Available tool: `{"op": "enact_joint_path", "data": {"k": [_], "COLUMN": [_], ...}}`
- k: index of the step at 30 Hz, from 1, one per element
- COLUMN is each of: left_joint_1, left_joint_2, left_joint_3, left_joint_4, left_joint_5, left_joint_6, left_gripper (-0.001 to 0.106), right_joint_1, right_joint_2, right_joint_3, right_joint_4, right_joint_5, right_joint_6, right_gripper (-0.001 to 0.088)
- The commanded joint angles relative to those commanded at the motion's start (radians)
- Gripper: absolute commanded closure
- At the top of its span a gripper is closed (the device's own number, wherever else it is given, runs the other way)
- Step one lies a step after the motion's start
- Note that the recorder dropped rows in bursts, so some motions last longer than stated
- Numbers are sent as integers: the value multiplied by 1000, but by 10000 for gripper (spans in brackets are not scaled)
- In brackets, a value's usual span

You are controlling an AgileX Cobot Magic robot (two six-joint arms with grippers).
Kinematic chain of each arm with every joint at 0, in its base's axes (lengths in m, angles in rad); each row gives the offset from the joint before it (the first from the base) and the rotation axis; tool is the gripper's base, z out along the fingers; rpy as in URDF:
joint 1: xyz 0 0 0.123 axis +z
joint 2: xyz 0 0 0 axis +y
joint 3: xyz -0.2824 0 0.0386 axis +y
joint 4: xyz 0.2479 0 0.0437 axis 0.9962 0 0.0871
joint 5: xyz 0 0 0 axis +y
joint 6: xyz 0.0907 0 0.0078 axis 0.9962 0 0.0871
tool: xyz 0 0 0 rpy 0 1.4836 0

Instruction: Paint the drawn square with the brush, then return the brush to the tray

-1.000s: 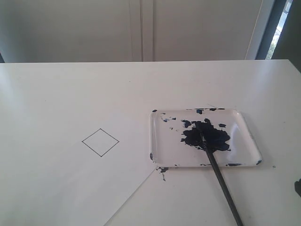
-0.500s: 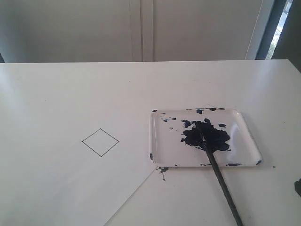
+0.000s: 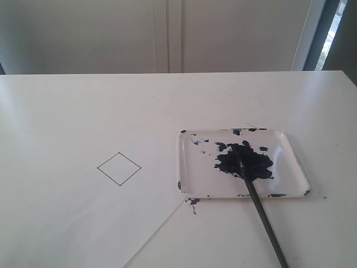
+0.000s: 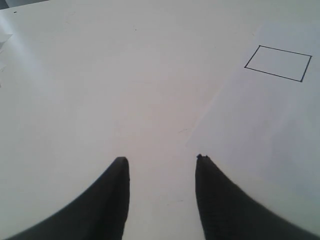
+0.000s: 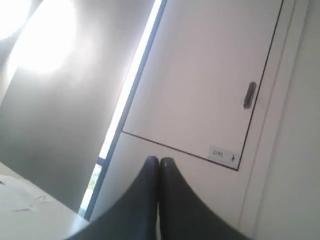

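Black and stick-thin, the brush lies nearest in the exterior view. Its handle slants up from the lower edge and crosses the front rim of the tray. Its loaded tip rests in a ragged blue-black paint blotch near the tray's middle. The tray is white, glossy plastic, rectangular with rounded corners and a raised rim flecked with dark paint. A small dark splatter marks the bare table top just beside the tray's front left corner. Further left, on a white paper sheet, sits the drawn square, a thin pen outline turned like a diamond, white inside.

No gripper shows in the exterior view. The left gripper hovers over the matte white table with its dark, tapered fingers spread and nothing between them. The square lies on the paper ahead of the fingertips, well apart from them. The right gripper has its fingers pressed together, with nothing seen between them. It points up at a pale door with a small handle, away from brush and tray.
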Motion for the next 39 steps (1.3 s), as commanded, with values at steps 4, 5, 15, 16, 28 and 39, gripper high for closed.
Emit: {"op": "enact_joint_path", "data": {"k": [4, 5, 15, 16, 28, 39], "left_joint_1": [0, 0, 0, 0, 0, 0], "left_joint_2": [0, 0, 0, 0, 0, 0], "left_joint_3": [0, 0, 0, 0, 0, 0], "left_joint_4": [0, 0, 0, 0, 0, 0], "left_joint_5": [0, 0, 0, 0, 0, 0], "left_joint_6": [0, 0, 0, 0, 0, 0], "left_gripper": [574, 574, 574, 574, 574, 574], "right_joint_1": [0, 0, -16, -16, -16, -16], "right_joint_2": [31, 66, 675, 760, 1009, 1041], "right_joint_3": [-10, -29, -318, -356, -517, -517], "right_joint_4": [25, 48, 92, 92, 140, 543], "right_joint_5": [9, 40, 517, 577, 1075, 1120], "right_joint_6": [149, 220, 544, 557, 521, 24], "right_gripper": [868, 868, 868, 868, 868, 868]}}
